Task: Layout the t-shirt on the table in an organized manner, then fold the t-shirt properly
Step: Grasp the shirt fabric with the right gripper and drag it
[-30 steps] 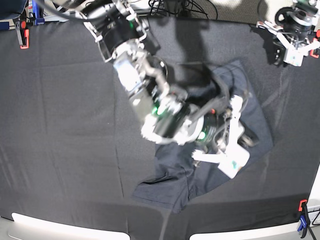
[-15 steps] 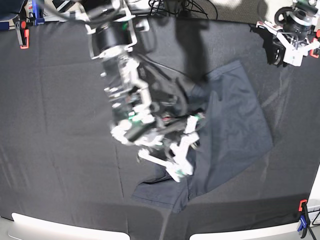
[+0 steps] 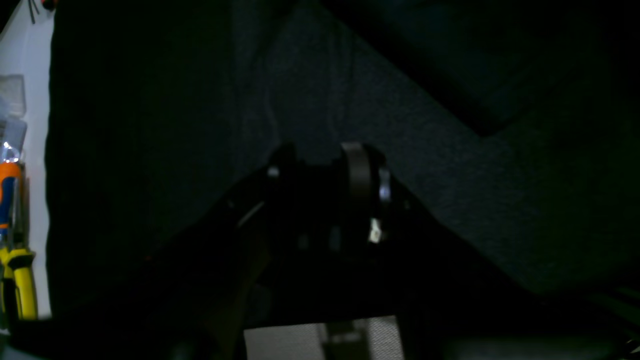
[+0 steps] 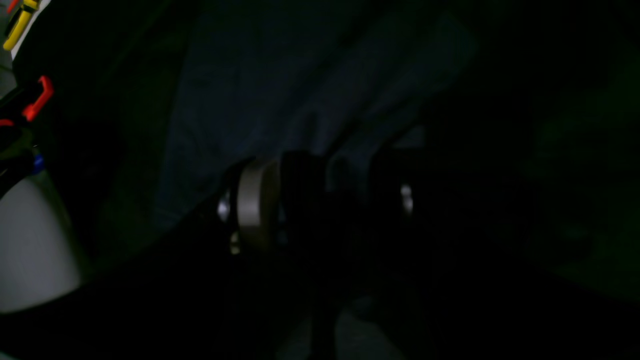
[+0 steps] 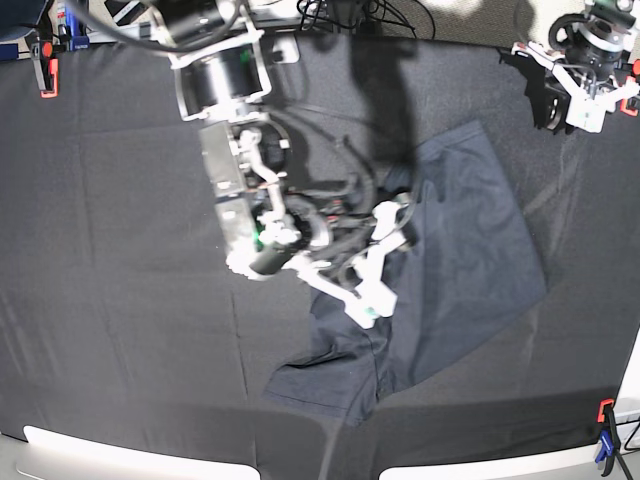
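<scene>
The t-shirt [image 5: 450, 270] lies rumpled right of the table's [image 5: 120, 300] centre, neither spread nor folded; the right gripper [image 5: 385, 260] hovers over it, jaws apart and empty, while the far-right left gripper hangs slightly open and empty

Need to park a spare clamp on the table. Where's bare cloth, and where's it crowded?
Free: the wide stretch of the table on the base view's left, between the red clamp and the pale near rim. Also the strip right of the t-shirt. Crowded: the middle, where the right gripper hangs open over the shirt's edge, and the far right corner by the left gripper.
</scene>
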